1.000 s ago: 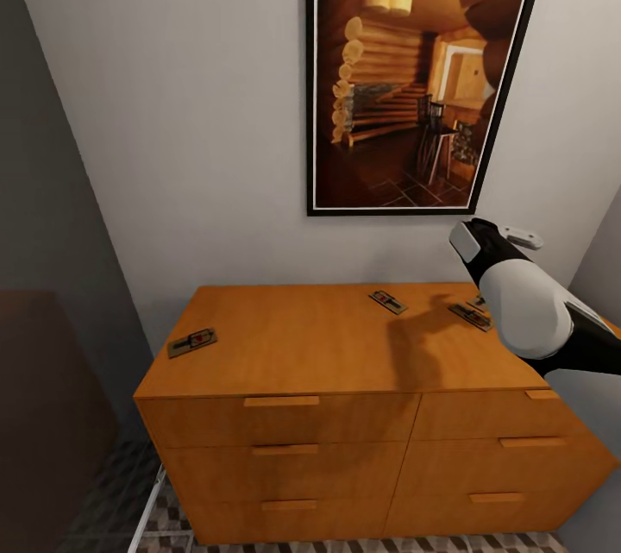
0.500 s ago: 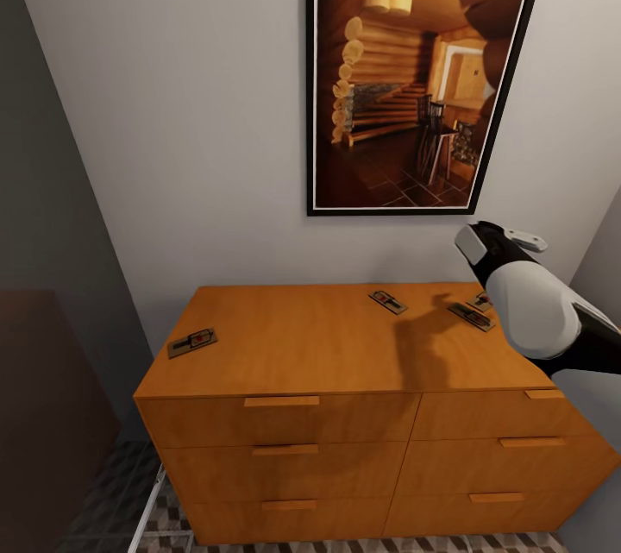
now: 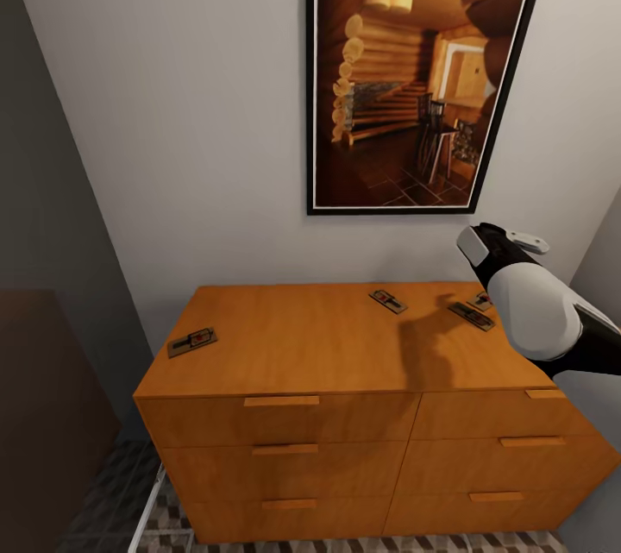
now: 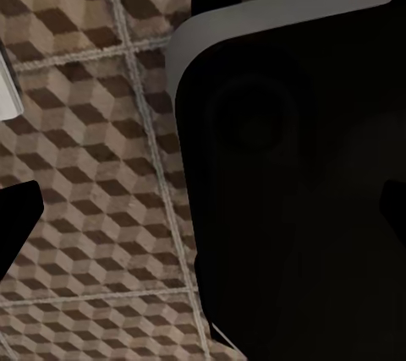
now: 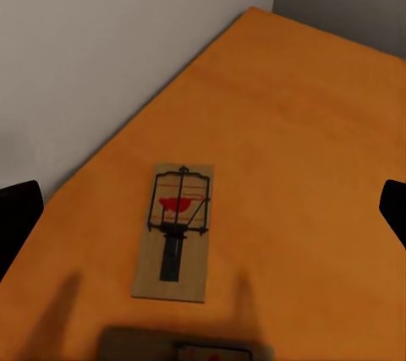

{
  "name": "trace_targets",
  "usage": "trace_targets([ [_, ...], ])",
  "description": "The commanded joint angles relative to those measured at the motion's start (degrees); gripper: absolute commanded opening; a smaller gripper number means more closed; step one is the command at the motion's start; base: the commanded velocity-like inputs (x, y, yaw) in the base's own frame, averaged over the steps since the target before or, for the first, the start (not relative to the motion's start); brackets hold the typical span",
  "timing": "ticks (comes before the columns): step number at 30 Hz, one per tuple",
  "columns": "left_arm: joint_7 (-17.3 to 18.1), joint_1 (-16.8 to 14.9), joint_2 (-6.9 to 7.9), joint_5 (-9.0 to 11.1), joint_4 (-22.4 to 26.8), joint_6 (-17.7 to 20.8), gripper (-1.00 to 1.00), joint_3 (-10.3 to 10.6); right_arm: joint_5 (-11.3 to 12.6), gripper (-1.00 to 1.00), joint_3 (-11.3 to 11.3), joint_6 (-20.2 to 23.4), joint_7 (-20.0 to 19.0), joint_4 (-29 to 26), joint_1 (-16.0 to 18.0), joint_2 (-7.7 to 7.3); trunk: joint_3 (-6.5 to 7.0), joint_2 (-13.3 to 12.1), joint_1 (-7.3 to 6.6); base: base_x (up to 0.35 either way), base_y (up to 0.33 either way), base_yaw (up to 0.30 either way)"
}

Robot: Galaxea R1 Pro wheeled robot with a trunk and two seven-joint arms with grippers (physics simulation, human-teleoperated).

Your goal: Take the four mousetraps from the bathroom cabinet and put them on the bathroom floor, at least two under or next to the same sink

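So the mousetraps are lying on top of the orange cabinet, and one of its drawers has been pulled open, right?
Not quite. The mousetraps do lie on top of the cabinet, but the head view shows all six drawer fronts shut and flush; none is pulled open.

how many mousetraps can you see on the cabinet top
4, all on the cabinet top: one mousetrap near the left front corner, one mid-back, one toward the right, and one partly hidden behind the right arm.
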State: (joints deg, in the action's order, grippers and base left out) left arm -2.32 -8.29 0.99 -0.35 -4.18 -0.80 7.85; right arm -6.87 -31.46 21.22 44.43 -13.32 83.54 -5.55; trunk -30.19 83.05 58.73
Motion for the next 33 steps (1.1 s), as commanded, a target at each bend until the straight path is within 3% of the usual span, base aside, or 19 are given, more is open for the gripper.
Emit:
trace_targets([
  [1,-0.1,-0.1,-0.02,0.0,-0.1,-0.1,1.00,0.4,-0.6,1.00,-0.4,0.5,0.0,0.0,0.1,0.02,-0.13,0.0,0.00,0.000,0.000,0.000],
  [33,-0.1,-0.1,-0.02,0.0,-0.1,-0.1,1.00,0.4,-0.2,1.00,-0.4,0.5,0.0,0.0,0.0,0.02,-3.00,0.0,0.00,0.000,0.000,0.000],
])
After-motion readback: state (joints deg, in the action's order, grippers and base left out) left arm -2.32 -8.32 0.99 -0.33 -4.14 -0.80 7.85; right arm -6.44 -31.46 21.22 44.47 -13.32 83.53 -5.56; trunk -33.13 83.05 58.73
